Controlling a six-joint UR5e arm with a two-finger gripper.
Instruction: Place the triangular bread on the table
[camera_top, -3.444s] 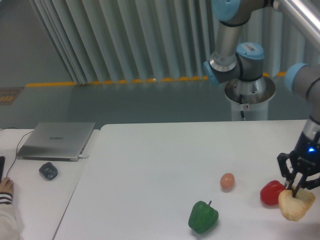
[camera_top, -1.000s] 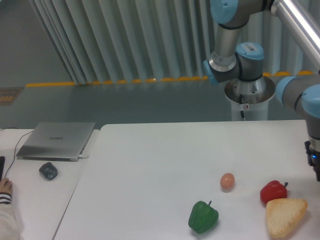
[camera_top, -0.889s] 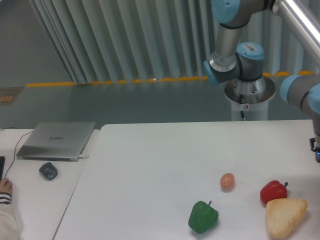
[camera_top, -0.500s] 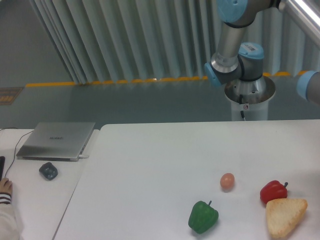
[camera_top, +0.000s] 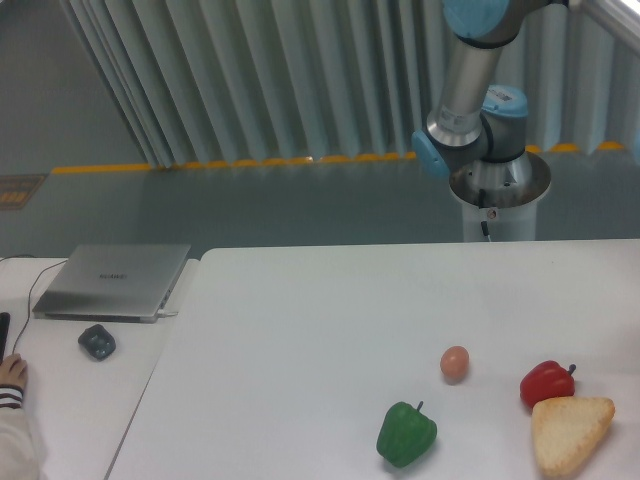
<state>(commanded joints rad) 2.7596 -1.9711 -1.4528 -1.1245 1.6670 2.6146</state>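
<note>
From the fixed camera, the bread (camera_top: 570, 433) lies flat on the table (camera_top: 300, 330), touching the red pepper (camera_top: 545, 385), with the egg (camera_top: 454, 362) further left. The gripper, a second ago above the bread, has left view, so its opening cannot be told. Placement looks done.

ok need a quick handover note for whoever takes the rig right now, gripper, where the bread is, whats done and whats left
Gripper: out of the camera's view; only the arm's upper joints show behind the table, so its state cannot be read.
Triangular bread: lying flat on the table at the front right, nothing holding it, just in front of the red pepper; whether they touch cannot be told.
Also on the table: egg and green pepper.
Done: the bread is on the table, free of the arm.
Left: nothing visible for the placement; just confirm the gripper is open and parked.
</note>
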